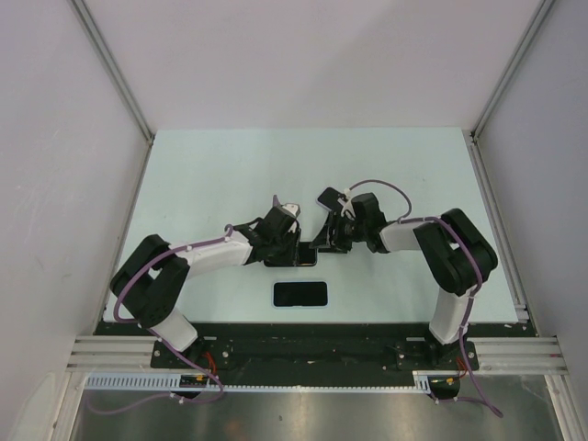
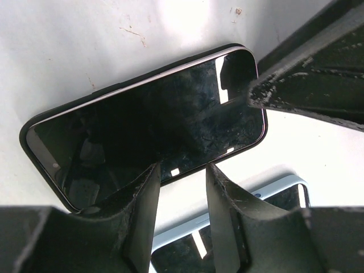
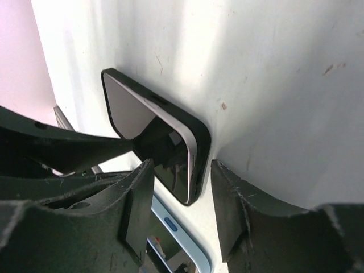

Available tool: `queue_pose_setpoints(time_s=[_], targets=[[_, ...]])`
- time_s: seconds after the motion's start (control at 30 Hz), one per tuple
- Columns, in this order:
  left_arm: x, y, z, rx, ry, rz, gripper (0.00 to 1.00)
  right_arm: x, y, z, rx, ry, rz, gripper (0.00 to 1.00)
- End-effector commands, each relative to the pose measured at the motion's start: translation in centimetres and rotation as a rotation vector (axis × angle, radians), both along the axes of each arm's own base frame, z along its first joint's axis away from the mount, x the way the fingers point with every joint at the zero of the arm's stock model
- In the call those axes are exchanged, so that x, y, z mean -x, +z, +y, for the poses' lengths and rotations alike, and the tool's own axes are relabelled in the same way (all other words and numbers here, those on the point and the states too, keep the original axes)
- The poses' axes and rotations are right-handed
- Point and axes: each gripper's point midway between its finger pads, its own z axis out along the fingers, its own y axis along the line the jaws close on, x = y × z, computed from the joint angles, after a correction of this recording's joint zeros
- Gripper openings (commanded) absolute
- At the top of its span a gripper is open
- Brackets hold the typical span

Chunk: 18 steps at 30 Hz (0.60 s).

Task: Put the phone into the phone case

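left gripper (image 2: 182,168): jaws partly open, tips over the phone's (image 2: 148,125) long edge
phone: flat mid-worktop (image 1: 230,165), inside the black phone case (image 2: 24,135) (not fully seated)
second phone (image 1: 300,294): by the near edge
right gripper (image 3: 182,165): jaws apart, straddling the phone's corner

Pale table (image 1: 211,175), matt, with fine scratches and a few dark specks visible in the wrist views. Three items lie flat on it, two of them in the near half and roughly on the centre line. The farther of these two is a phone (image 2: 148,125), glossy dark screen up, framed on all visible sides by the black rim of a phone case (image 2: 25,135), whose back rests on the surface. Just beside it, toward the near edge and not touching it, lies a second handset (image 1: 300,294), screen up, with a pale rim.
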Motion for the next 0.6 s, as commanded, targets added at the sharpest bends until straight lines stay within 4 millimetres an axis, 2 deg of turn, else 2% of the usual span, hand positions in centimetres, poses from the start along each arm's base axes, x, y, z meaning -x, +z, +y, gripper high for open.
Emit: queue_pose_setpoints(time_s=[0.0, 0.27, 0.57], targets=[[1.8, -1.9, 2.0, -0.093, 0.006, 0.066, 0.44, -1.2, -1.2, 0.4, 0.02, -0.025, 0.005, 0.46], [1.5, -2.5, 1.5, -0.102, -0.011, 0.081, 0.44, -1.0, -2.8, 0.0, 0.056, -0.028, 0.039, 0.34], [1.3, -2.5, 1.2, -0.095, -0.01, 0.085, 0.44, 0.2, -4.9, -0.4, 0.121, 0.001, 0.066, 0.27]])
